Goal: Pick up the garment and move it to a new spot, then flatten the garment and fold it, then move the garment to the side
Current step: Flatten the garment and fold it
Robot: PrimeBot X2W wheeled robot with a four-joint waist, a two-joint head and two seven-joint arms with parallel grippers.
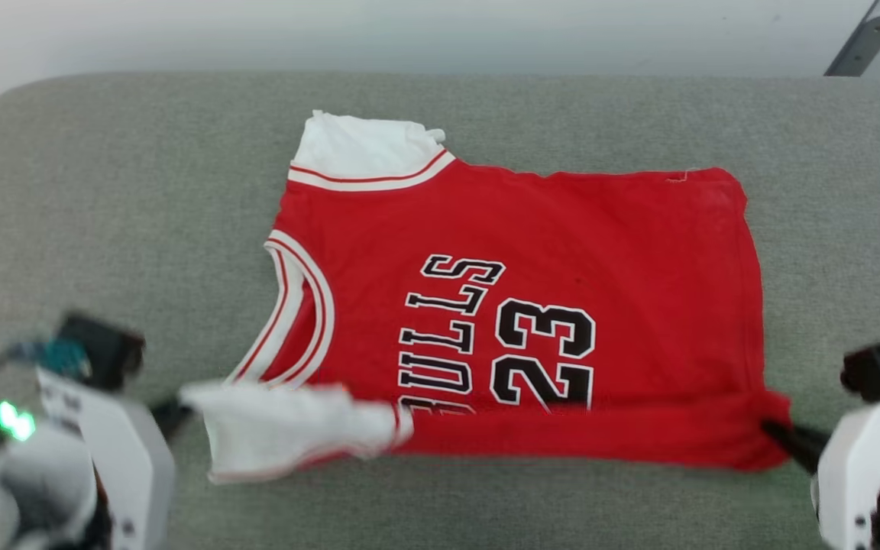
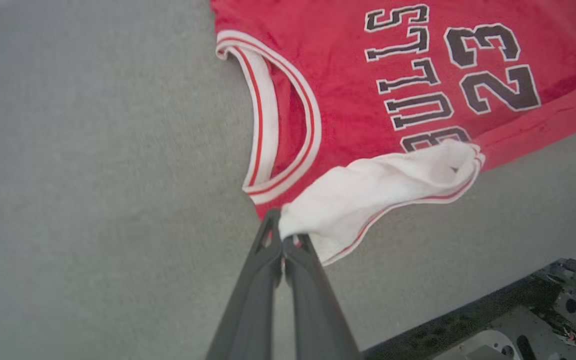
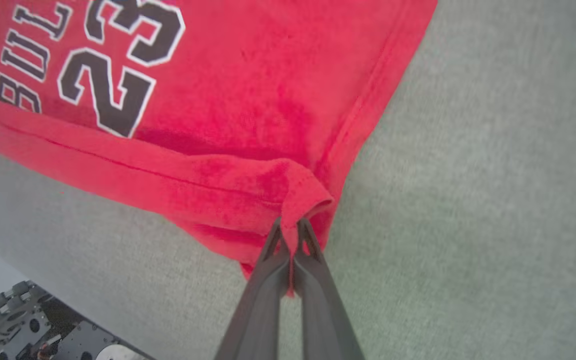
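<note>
Closest to the head camera are my two pale wrists, one at each lower corner of the picture, with dark fingers reaching for the cloth. My left gripper (image 2: 283, 227) has its fingers pressed together on the shoulder end of the near sleeve (image 1: 287, 431), a white sleeve with red stripe trim that droops sideways from the pinch. My right gripper (image 3: 293, 230) is likewise clamped tight, on the near hem corner (image 3: 308, 195), where the red cloth bunches into a small peak between the fingertips.

The red jersey T-shirt (image 1: 562, 252) lies sideways across the middle of a grey fabric-covered bench (image 1: 104, 191). Its striped neckline (image 1: 299, 321) points toward the bench's left edge and its hem toward the right edge. The far sleeve (image 1: 356, 149) lies flat, pointing at the back edge. The body looks smooth, with only slight wrinkling.

Along the near long side the cloth is raised and rolled over in a red band. It hides the lowest part of the black-and-white lettering (image 1: 516, 336), which reads BULLS 23.

I judge that both ends of that near side are held so it can travel as one straight line toward the back edge, making a lengthwise fold. The flattening looks done and the fold only begun. The loose sleeve could flop crooked unless both hands move evenly.
</note>
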